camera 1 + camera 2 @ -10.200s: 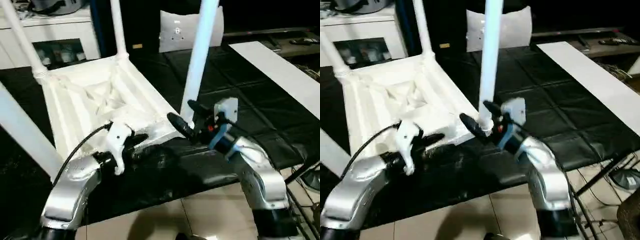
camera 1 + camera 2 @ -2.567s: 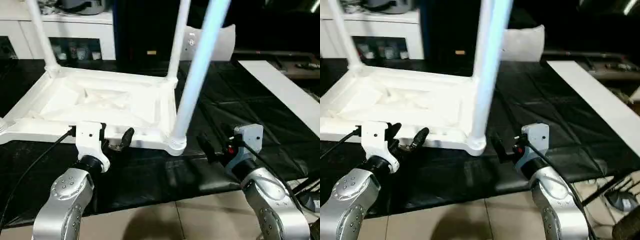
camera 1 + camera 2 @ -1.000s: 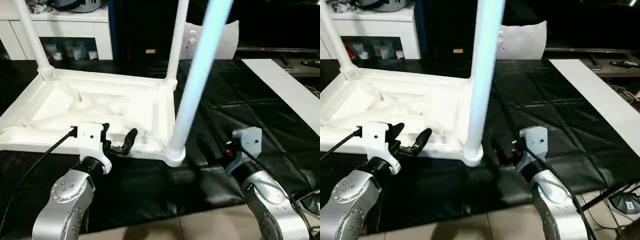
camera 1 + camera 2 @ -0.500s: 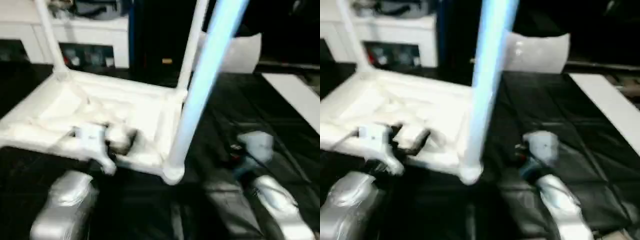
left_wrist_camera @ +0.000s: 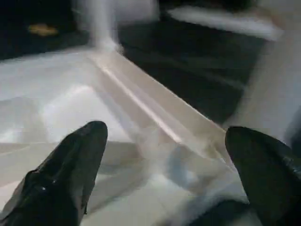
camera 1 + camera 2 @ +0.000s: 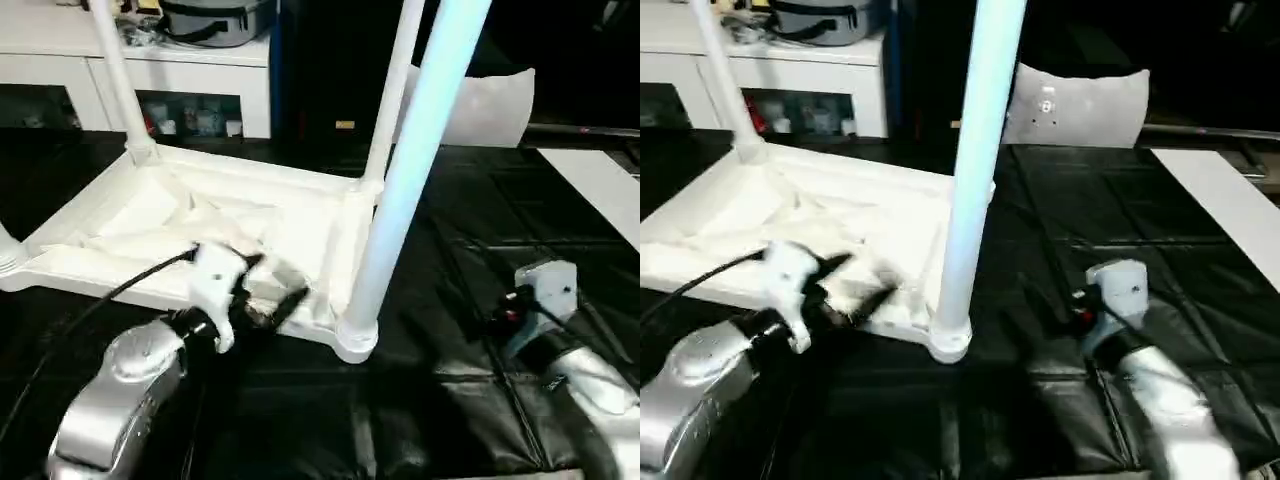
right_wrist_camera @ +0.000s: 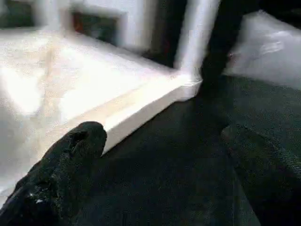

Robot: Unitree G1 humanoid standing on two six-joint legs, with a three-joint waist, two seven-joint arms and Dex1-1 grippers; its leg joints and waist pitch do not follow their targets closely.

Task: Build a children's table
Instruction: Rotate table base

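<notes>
A white cabinet (image 6: 150, 75) with glass doors is standing at the back, a grey case (image 6: 215, 20) sitting on top. A white cushion (image 6: 1080, 105) is leaning behind the black mat (image 6: 480, 240).

One upturned white table top (image 6: 200, 215), four legs (image 6: 410, 180) standing up, two grippers (image 6: 270, 290)

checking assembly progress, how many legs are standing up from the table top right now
3 clearly: the near-corner leg by the right pincer, a far leg behind it, and a far-left leg. A stub at the left edge may be the fourth, mostly cut off.
</notes>
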